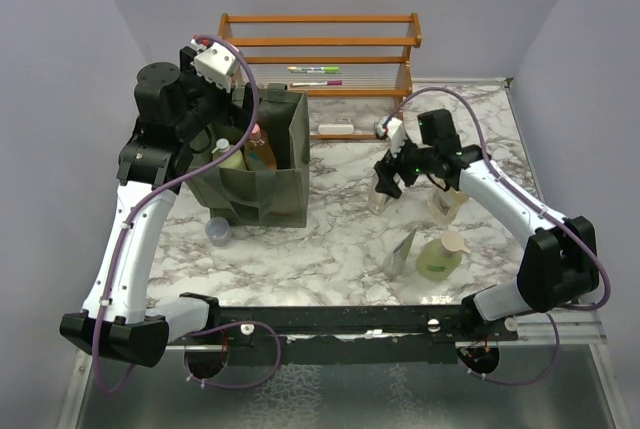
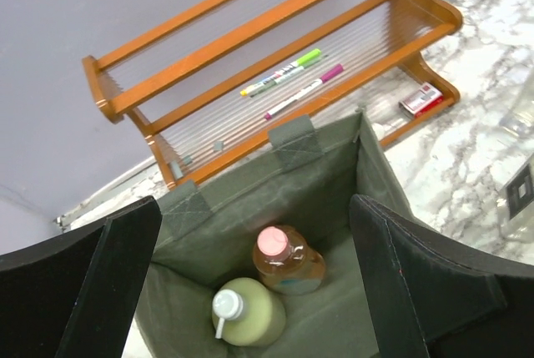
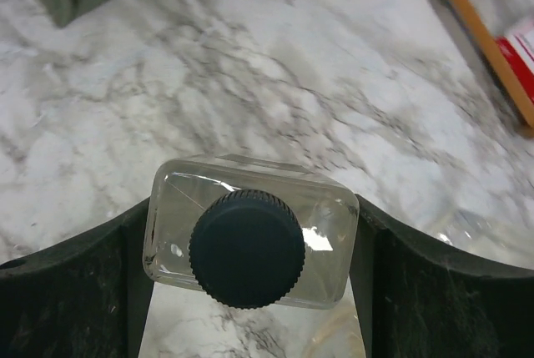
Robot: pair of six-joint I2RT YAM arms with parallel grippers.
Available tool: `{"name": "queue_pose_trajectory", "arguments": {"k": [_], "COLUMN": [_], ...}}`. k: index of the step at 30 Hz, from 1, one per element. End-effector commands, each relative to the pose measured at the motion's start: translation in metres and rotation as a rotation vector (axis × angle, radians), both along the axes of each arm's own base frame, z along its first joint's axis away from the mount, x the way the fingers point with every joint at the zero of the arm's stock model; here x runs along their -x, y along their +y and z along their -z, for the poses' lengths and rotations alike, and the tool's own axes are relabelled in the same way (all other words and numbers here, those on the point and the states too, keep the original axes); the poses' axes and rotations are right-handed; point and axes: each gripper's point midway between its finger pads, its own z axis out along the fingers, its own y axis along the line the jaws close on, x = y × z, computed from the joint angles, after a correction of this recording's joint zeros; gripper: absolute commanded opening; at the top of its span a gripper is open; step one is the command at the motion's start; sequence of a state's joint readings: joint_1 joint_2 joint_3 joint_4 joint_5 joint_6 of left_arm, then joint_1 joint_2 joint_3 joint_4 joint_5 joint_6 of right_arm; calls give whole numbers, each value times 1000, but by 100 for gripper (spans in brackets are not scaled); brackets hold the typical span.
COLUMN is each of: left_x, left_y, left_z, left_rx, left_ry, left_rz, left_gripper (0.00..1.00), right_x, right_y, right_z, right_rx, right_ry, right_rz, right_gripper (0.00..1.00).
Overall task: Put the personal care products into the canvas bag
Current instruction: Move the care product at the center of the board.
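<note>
Jaws of the left gripper [image 2: 254, 208] are standing wide apart and gripping nothing, hanging directly over the open mouth of the canvas bag [image 1: 262, 189] at the left of the marble table [image 1: 330, 239]. Inside the bag, a pale green bottle [image 2: 250, 316] and an orange bottle with a pink cap [image 2: 288, 262] are standing side by side and touching. The right gripper [image 1: 388, 181] is closing on a clear bottle with a black cap [image 3: 250, 199], its fingers [image 3: 83, 291] pressing against opposite sides; whether the bottle is resting on the table or is raised cannot be told from above. Near the right arm, a green pump bottle [image 1: 440, 257], a grey pouch [image 1: 402, 252] just beside it and a second pump bottle [image 1: 447, 204] are sitting on the marble. A lavender cup [image 1: 218, 231] is standing in front of the bag, and three marker pens [image 2: 292, 78] are lying on the wooden rack [image 1: 320, 49] behind it.
</note>
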State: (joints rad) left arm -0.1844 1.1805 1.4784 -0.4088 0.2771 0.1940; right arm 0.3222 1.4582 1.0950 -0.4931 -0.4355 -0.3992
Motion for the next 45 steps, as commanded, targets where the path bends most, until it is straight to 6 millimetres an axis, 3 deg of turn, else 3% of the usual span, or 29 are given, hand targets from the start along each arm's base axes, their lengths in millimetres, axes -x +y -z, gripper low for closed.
{"name": "queue_pose_trajectory", "arguments": {"k": [1, 7, 12, 19, 21, 23, 30, 35, 39, 45], "left_x": [13, 23, 26, 36, 40, 44, 57, 66, 70, 72], "left_y": [-14, -20, -25, -39, -43, -49, -64, -83, -100, -131], "left_z": [-3, 0, 7, 14, 16, 19, 23, 31, 31, 43], "left_rx": [-12, -20, -20, -10, -6, -2, -24, -72, -93, -150], "left_ry": [6, 6, 29, 52, 62, 75, 88, 105, 115, 145], "left_rz": [112, 164, 194, 294, 327, 368, 484, 587, 645, 738], "left_gripper": [99, 99, 99, 99, 99, 99, 99, 99, 96, 96], "right_x": [51, 95, 109, 111, 112, 111, 108, 99, 90, 61], "right_y": [52, 77, 80, 79, 79, 80, 77, 62, 38, -20], "right_z": [-10, 6, 8, -3, -9, -17, -58, -93, -130, -169], "right_rx": [-38, 10, -3, -17, -26, -42, -83, -167, -269, -331], "right_ry": [16, 53, 68, 40, 34, 14, -82, -122, -165, -268], "right_rz": [-325, -527, -584, -580, -576, -565, -500, -425, -346, -70], "right_gripper": [48, 48, 54, 78, 94, 99, 99, 99, 99, 99]}}
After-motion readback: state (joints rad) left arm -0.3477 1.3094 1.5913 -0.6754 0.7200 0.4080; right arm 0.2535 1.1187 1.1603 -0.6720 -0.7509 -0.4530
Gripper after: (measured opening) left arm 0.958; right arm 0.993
